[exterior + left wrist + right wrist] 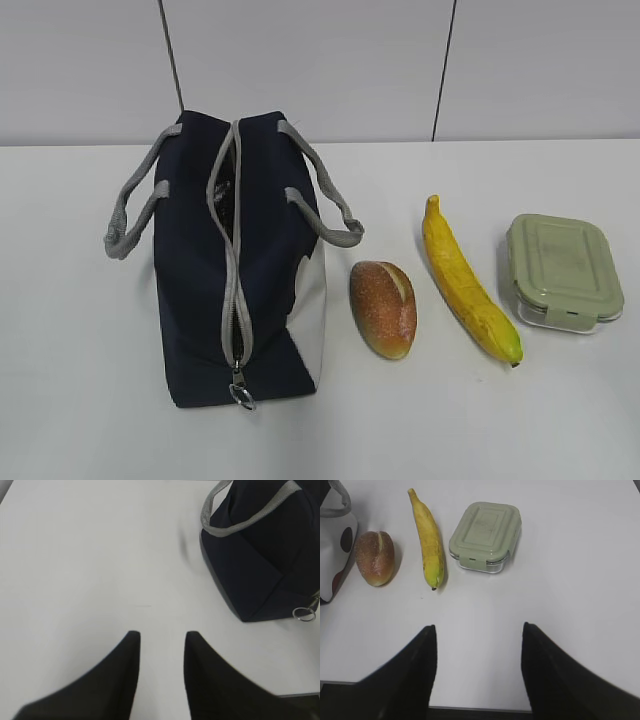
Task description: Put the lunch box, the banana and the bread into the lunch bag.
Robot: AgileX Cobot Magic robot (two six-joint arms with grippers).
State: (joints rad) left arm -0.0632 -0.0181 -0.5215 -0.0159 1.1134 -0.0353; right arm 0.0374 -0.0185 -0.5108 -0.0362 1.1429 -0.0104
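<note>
White table [90, 400], pale wall panels behind. Left to right: lunch bag [200, 300] unzipped along most of top; bread [383, 308] beside it; banana [468, 285]; lunch box [563, 270], lid on. Left gripper [162, 639] jaws slightly apart, empty, above bare table. Right gripper [479, 630] jaws wider apart, empty, short of banana.

My left pincer [161, 636]: dark fingers parted, narrow gap, nothing between, hanging clear above bench. My right pincer [477, 628]: fingers spread wider, empty, also above bench, touching nothing. Neither arm shows in exterior view. I see only fingertips in wrist views.
</note>
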